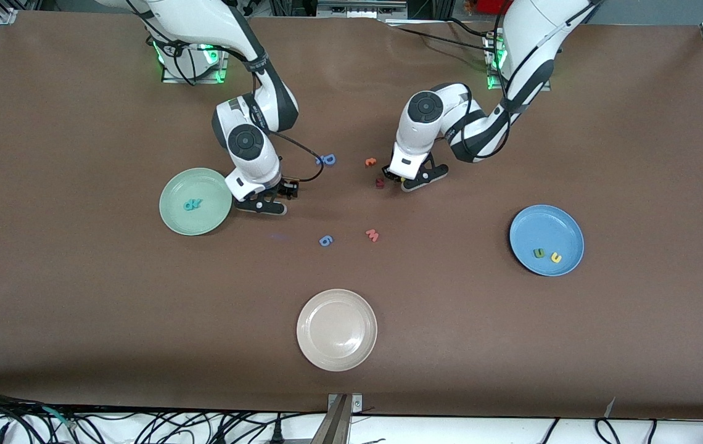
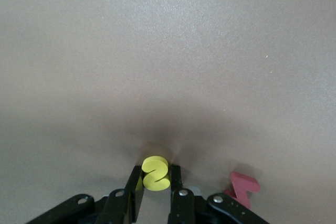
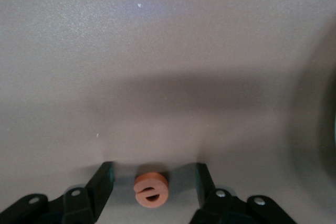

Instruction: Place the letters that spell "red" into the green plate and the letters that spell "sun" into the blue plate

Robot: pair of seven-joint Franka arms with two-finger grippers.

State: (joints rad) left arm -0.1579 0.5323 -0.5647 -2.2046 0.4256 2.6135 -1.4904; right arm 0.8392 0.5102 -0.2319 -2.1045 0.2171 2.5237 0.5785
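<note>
In the front view we count three plates: the green plate (image 1: 195, 201) with two teal letters (image 1: 192, 204), a cream plate (image 1: 337, 329), and the blue plate (image 1: 546, 240) with two letters (image 1: 547, 254). Only the wrist views show more: the right gripper (image 3: 152, 182) stands wide around the orange "e" (image 3: 151, 190); the left gripper (image 2: 156, 182) pinches the yellow "s" (image 2: 155, 173) on the table, beside a dark red letter (image 2: 243, 187).

White rounded arms, black joint discs, black cables, green-lit bases.
</note>
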